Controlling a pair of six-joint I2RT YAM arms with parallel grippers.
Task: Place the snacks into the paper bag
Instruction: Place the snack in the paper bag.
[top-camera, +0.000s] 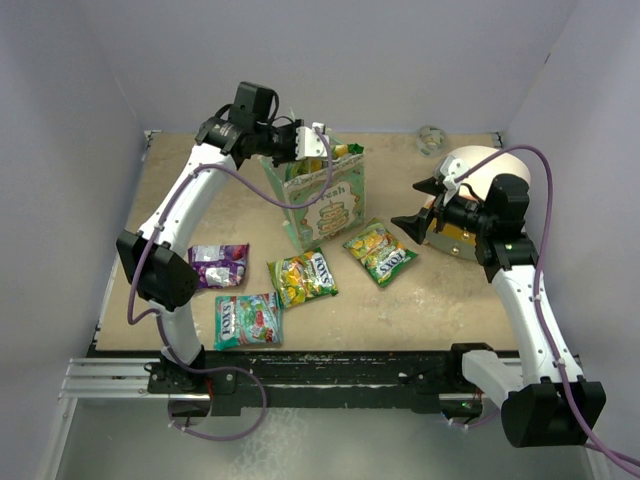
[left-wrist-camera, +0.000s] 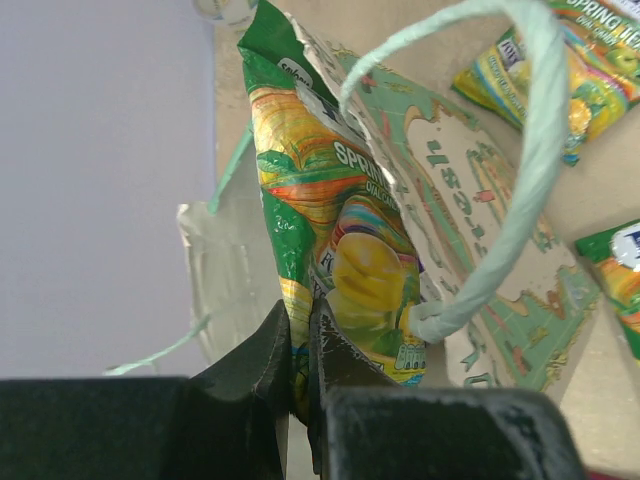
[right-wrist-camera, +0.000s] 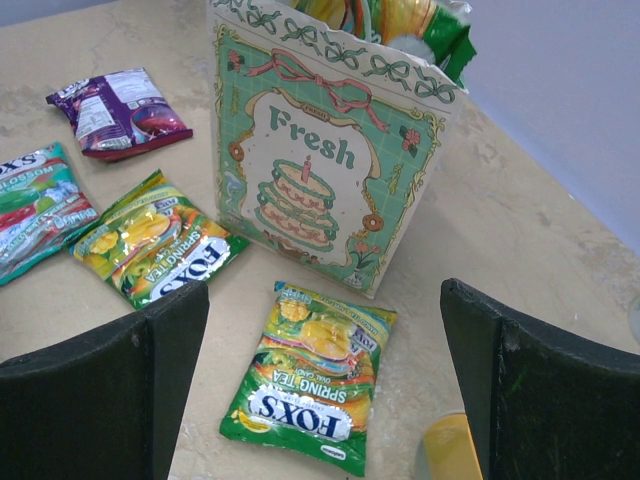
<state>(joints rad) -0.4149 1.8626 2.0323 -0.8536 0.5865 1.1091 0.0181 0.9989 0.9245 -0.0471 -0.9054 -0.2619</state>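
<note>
Mint-green paper bag (top-camera: 325, 195) upright toward the far edge of the counter (top-camera: 450, 300), cake panel turned to the near edge. Left gripper (left-wrist-camera: 300, 335) at the bag's open mouth, pressed together on the edge of a yellow-green packet (left-wrist-camera: 345, 250), pinching it just beside a string handle (left-wrist-camera: 530, 170). Right gripper (top-camera: 418, 205) spread wide, holding nothing, toward the right edge, apart from the bag. Flat on the counter before the bag: second yellow-green packet (top-camera: 380, 252) by its right foot, third yellow-green packet (top-camera: 303, 277) nearer, purple packet (top-camera: 218, 265) toward the left edge, teal-and-red packet (top-camera: 247, 320) closest to the near edge.
</note>
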